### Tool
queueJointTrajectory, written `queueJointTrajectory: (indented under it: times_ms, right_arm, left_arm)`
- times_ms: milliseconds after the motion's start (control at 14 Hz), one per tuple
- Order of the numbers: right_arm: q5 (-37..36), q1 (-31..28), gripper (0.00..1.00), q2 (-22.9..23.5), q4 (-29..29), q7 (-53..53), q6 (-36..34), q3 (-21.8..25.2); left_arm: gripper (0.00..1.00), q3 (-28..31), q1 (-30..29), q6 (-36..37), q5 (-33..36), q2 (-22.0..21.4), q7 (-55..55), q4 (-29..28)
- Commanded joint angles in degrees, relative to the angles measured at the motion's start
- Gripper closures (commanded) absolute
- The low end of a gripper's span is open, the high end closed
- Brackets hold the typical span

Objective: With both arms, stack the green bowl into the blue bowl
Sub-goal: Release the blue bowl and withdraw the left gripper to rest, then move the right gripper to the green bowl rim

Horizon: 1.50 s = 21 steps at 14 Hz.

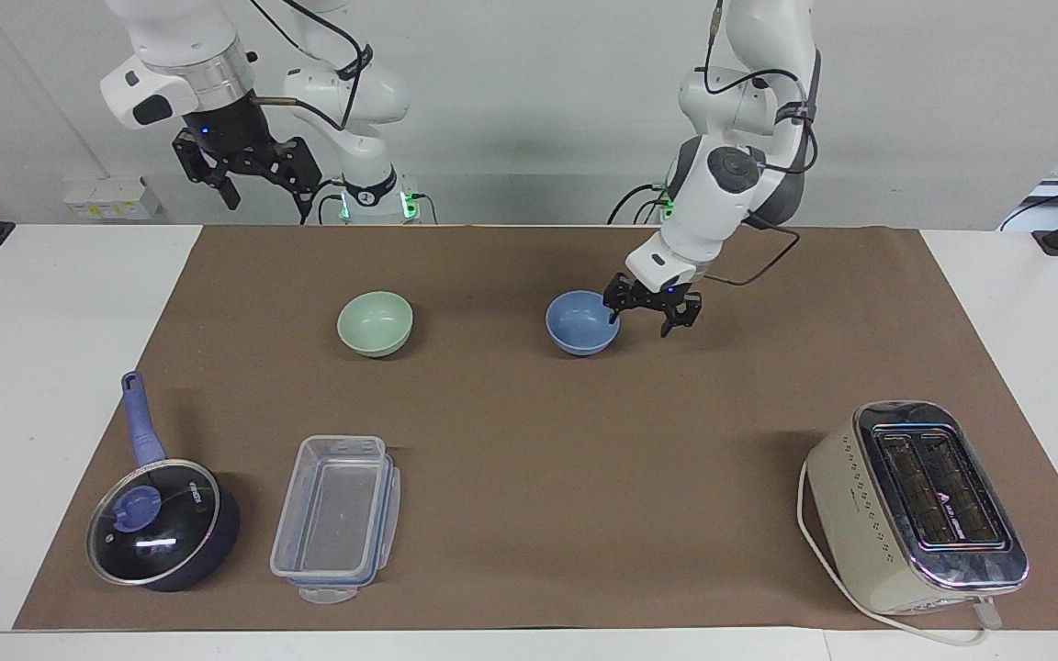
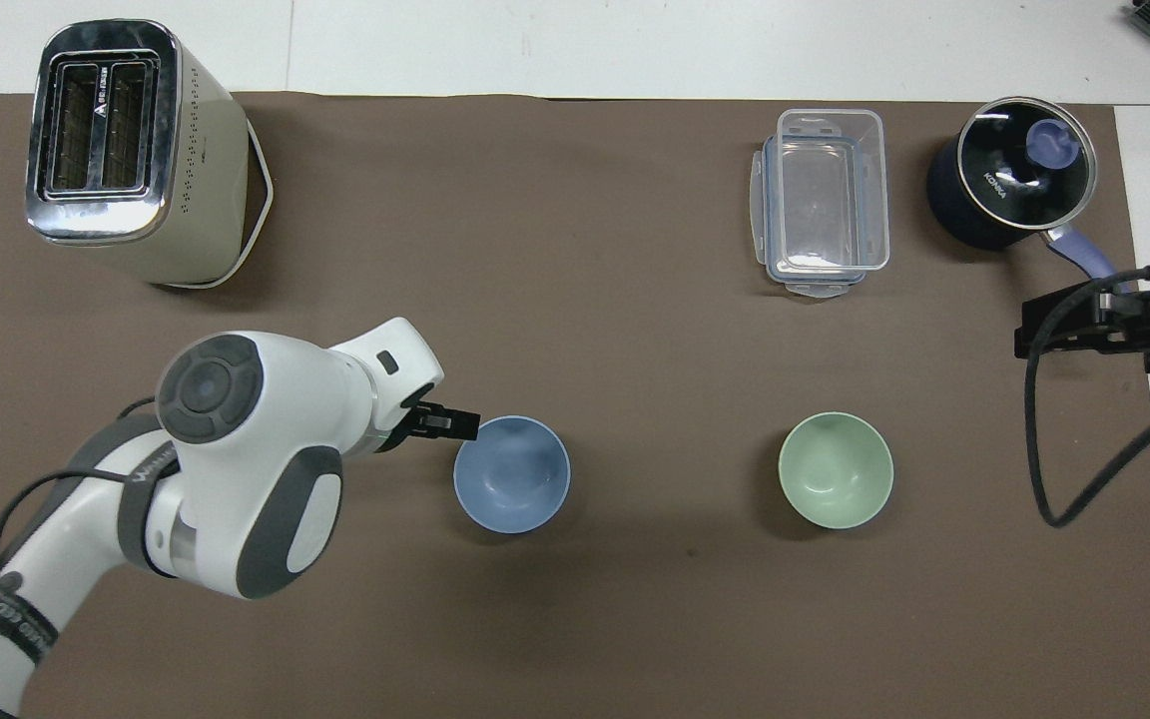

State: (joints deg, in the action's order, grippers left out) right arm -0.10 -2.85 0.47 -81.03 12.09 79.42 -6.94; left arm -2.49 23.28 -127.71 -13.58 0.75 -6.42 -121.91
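Note:
The blue bowl (image 1: 581, 323) sits upright on the brown mat, and it also shows in the overhead view (image 2: 512, 474). The green bowl (image 1: 375, 323) stands apart from it toward the right arm's end, empty (image 2: 836, 469). My left gripper (image 1: 645, 320) is open and holds nothing. It hangs low, just beside the blue bowl's rim on the side toward the left arm's end (image 2: 450, 424). My right gripper (image 1: 258, 188) is open and waits, raised high at the right arm's end of the table (image 2: 1084, 330).
A cream toaster (image 1: 919, 500) stands farther from the robots at the left arm's end. A clear plastic container (image 1: 336, 519) and a dark lidded pan with a blue handle (image 1: 162, 523) stand farther from the robots than the green bowl.

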Motion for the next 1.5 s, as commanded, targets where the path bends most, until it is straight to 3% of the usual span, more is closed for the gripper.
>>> queueJointTrajectory:
  times_ms: [0,643,929,1429]
  right_arm:
    - [1.33,-1.02,0.0,-1.26,-1.5,-0.14,0.56,-0.01]
    - [1.33,-1.28,0.0,-2.22,-3.25,-0.32,0.65,-0.1]
    - [1.41,-2.25,0.0,-5.39,-10.36,-0.49,6.35,-0.1]
    - [1.33,-3.04,0.0,-5.48,-24.07,-5.85,18.56,-0.01]
  left_arm:
    - [0.0,-0.06,-3.67,5.0,-0.66,0.13,-0.17,5.0]
    - [0.0,0.21,-17.11,25.82,7.68,1.18,1.84,24.6]
    - [0.0,0.3,-24.05,30.06,9.35,1.01,8.69,27.16]
    - [0.0,0.12,-24.07,39.2,14.99,1.1,9.23,32.87]
